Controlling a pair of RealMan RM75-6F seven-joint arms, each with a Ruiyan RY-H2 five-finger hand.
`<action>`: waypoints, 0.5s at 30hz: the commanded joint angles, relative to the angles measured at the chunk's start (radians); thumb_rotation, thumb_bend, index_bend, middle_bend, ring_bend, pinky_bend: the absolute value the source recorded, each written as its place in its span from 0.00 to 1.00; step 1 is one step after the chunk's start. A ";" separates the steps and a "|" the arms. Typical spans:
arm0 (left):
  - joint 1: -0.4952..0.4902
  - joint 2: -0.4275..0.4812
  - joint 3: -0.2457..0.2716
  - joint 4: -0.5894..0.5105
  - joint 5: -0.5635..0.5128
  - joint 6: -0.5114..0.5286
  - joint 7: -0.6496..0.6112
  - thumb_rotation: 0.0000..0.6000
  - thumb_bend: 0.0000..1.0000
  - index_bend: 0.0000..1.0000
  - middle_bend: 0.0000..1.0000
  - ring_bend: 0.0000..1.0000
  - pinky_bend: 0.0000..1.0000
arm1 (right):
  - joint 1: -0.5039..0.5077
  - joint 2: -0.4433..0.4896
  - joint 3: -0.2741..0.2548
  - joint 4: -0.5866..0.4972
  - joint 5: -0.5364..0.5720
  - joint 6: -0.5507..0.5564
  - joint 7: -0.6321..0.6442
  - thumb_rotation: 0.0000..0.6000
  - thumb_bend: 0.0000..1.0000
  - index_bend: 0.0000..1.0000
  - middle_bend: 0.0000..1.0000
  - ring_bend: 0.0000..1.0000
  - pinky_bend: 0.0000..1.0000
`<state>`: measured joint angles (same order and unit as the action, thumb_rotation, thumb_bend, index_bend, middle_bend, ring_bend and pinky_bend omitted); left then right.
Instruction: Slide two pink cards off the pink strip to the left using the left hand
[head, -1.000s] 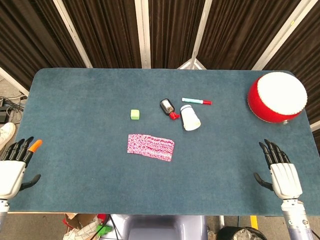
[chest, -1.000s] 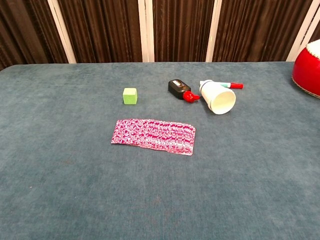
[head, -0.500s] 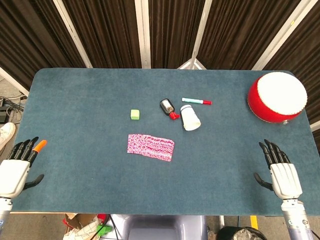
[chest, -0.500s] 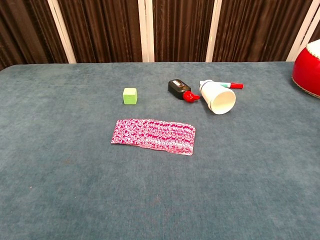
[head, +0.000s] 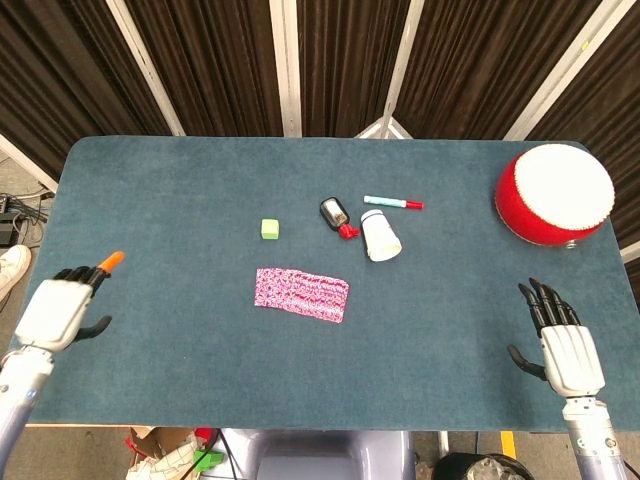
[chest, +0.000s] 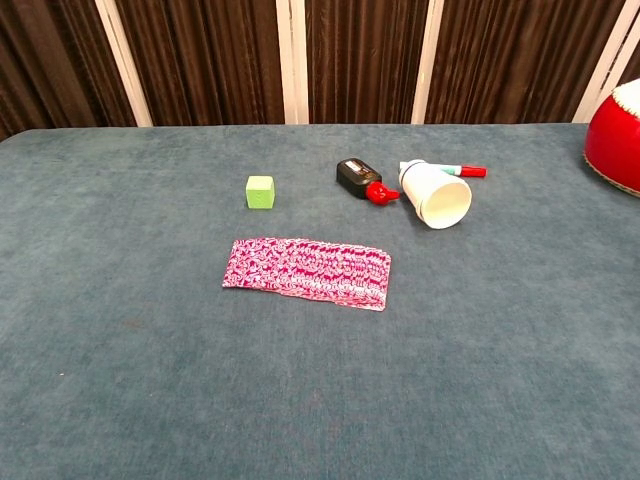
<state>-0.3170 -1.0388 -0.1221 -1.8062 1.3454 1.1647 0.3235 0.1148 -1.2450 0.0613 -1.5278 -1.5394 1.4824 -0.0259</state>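
Cards (head: 301, 294) are spread in a pink strip near the middle of the table (head: 180, 190), while the left hand (head: 62, 310) and right hand (head: 563, 347) are held empty, fingers apart, at the near edge.

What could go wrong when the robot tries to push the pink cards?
The left robot hand is far from the pink strip, so it might land off target. The cards overlap closely, so more than two might slide together. A push that strays away from the robot could bump the green cube.
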 joint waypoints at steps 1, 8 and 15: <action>-0.114 -0.033 -0.054 0.015 -0.118 -0.137 0.056 1.00 0.52 0.13 0.63 0.55 0.55 | 0.002 -0.002 -0.001 0.004 0.002 -0.005 -0.002 1.00 0.28 0.02 0.05 0.08 0.19; -0.279 -0.136 -0.064 0.065 -0.373 -0.271 0.276 1.00 0.80 0.15 0.82 0.73 0.68 | 0.004 -0.005 0.002 0.011 0.010 -0.011 -0.001 1.00 0.28 0.02 0.05 0.08 0.19; -0.387 -0.206 -0.048 0.028 -0.535 -0.296 0.397 1.00 0.85 0.15 0.82 0.74 0.68 | 0.008 -0.012 0.000 0.018 0.012 -0.021 -0.009 1.00 0.28 0.02 0.05 0.08 0.19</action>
<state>-0.6664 -1.2143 -0.1744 -1.7648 0.8515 0.8866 0.6926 0.1226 -1.2565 0.0614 -1.5105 -1.5278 1.4621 -0.0347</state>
